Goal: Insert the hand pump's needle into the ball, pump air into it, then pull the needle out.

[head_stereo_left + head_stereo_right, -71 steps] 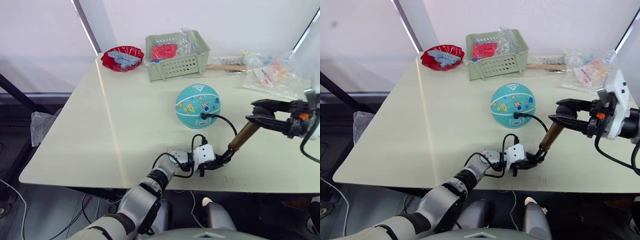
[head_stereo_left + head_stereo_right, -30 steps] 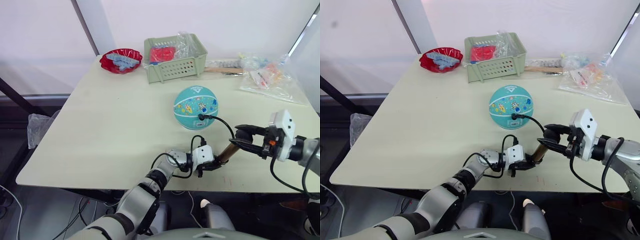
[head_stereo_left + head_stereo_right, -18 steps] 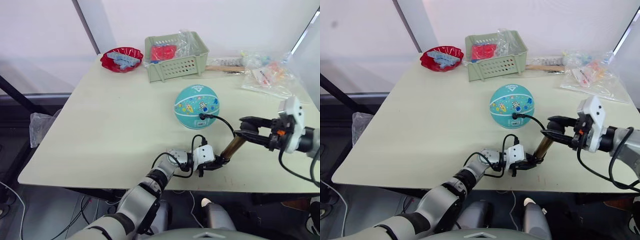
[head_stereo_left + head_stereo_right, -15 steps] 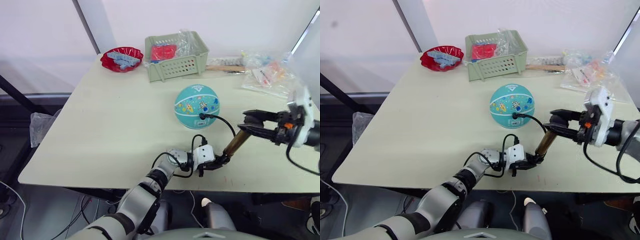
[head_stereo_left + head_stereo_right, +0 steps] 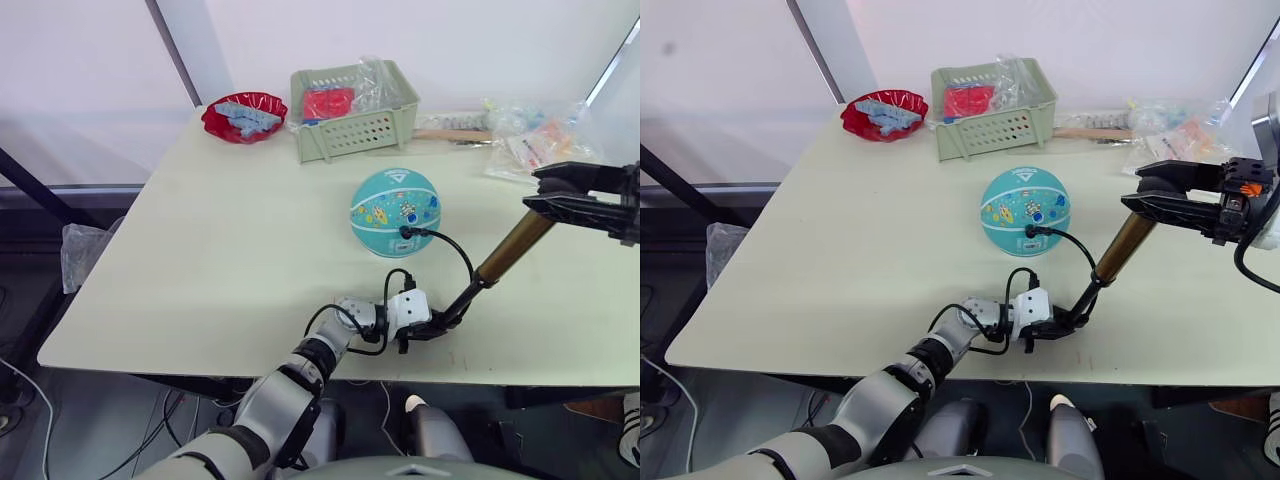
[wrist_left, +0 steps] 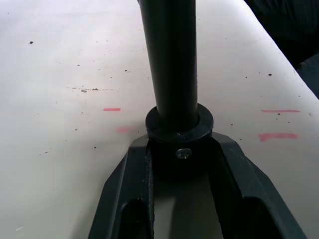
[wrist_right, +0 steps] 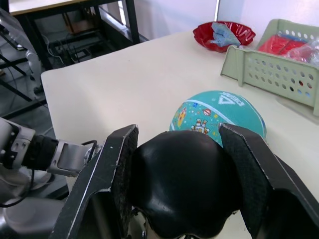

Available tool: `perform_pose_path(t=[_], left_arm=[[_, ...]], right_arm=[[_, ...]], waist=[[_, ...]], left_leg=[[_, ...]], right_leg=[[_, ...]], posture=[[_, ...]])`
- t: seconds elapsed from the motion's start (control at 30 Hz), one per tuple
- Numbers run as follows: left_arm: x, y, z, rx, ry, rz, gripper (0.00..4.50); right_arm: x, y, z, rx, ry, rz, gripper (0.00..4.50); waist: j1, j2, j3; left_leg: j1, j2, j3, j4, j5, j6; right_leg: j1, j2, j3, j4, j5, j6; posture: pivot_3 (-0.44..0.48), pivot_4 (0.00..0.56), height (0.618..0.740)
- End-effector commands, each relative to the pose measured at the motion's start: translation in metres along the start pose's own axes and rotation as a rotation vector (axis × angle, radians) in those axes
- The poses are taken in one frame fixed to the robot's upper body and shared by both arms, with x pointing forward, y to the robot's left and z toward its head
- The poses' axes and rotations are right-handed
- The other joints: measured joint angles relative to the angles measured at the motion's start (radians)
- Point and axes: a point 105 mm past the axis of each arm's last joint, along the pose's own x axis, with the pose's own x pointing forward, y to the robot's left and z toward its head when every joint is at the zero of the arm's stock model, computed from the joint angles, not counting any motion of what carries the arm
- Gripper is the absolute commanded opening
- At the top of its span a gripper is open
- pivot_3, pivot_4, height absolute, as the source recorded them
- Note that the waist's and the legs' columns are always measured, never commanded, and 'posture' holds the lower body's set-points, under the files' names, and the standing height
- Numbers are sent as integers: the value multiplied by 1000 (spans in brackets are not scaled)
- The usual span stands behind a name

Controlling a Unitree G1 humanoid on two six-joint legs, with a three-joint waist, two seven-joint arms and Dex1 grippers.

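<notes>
Pumping stage, by my reading: insertion looks done, pulling the needle out is not.

Nearest, the left gripper (image 5: 432, 326) is clamped on the black base cap of the slim brass-gold hand pump (image 5: 505, 256), pinning that end to the pale cream table (image 5: 250, 250) near its front edge; the left wrist view shows both black fingers (image 6: 130, 199) hugging the cap's collar. One pump, leaning up and to the right. Its thin black rod shows between base cap and brass barrel, so the stroke looks drawn out.

At the upper end, the right gripper (image 5: 1180, 200) is closed around the pump's black handle (image 7: 182, 186), held in the air above the table.

One thin black hose (image 5: 452, 246) arcs from the pump base to the teal basketball-style ball (image 5: 396, 211) with cartoon prints, ending in a small black fitting (image 5: 405, 233) pressed against its near side. The needle itself is hidden, presumably inside. One ball, resting on the table at centre.

Farther back: one pale green slotted basket (image 5: 352, 125) holding red items and clear plastic, one red bowl (image 5: 244, 116) of blue pieces, some clear plastic bags (image 5: 535, 145) at the right.
</notes>
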Motion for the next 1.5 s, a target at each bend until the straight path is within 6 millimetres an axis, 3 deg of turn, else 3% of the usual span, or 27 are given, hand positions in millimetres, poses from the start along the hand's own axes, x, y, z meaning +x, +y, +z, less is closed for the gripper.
perform_pose_path(t=[0.03, 0.2, 0.47, 0.73, 0.83, 0.97, 1.07, 1.23, 1.5], left_arm=[[-19, -48, -73, -168, 256, -113, 1104], [-19, -45, -72, -169, 252, -106, 1104], [-20, -45, -73, -171, 253, -104, 1104], [-21, -49, -74, -175, 252, -110, 1104], [-21, -49, -75, -176, 253, -111, 1104], [-21, -49, -75, -177, 257, -110, 1104], [-22, -48, -76, -177, 262, -108, 1104], [-21, -49, -76, -177, 263, -108, 1104], [-20, -50, -76, -179, 266, -106, 1104]], right_arm=[[-13, 1, 31, -106, -86, -36, 2092], [3, -2, -16, -27, 42, -30, 2092], [26, 9, -86, 36, 103, -21, 2092], [47, 24, -144, 43, 135, -45, 2092], [51, 28, -152, 31, 136, -46, 2092], [53, 31, -150, 21, 115, -37, 2092], [47, 21, -115, 1, 12, -53, 2092], [33, 12, -75, -39, -61, -56, 2092], [22, 12, -28, -181, -38, -32, 2092]], waist=[[0, 0, 0], [1, -1, 0], [-3, -7, -6], [-4, -12, -11], [-4, -13, -13], [-4, -13, -13], [-4, -12, -12], [-2, -8, -7], [-1, -3, -3]], left_leg=[[0, 0, 0, 0, 0, 0], [0, 0, 0, 0, 0, 1], [3, 1, -1, 0, -1, -2], [6, 2, -1, -1, -1, -2], [8, 2, -1, -3, -2, -3], [10, 2, -1, -4, -2, -3], [11, 2, -1, -5, -2, -3], [10, 2, -1, -4, -2, -3], [9, 0, 0, -4, 0, 0]], right_leg=[[0, 0, 0, 0, 0, 0], [0, 0, 0, 0, 0, 0], [3, 1, -1, 0, 0, 0], [3, 2, -1, 0, 0, 0], [5, 2, -1, 0, -1, -2], [5, 2, 0, 0, -1, -2], [6, 3, 0, 0, -1, -2], [6, 2, 0, 0, -1, -2], [5, 1, 0, 0, -1, -1]], posture=[[0, 150, 737], [0, 150, 737], [0, 150, 737], [0, 150, 737], [0, 150, 737], [0, 150, 737], [0, 150, 737], [0, 150, 737], [0, 150, 737]])
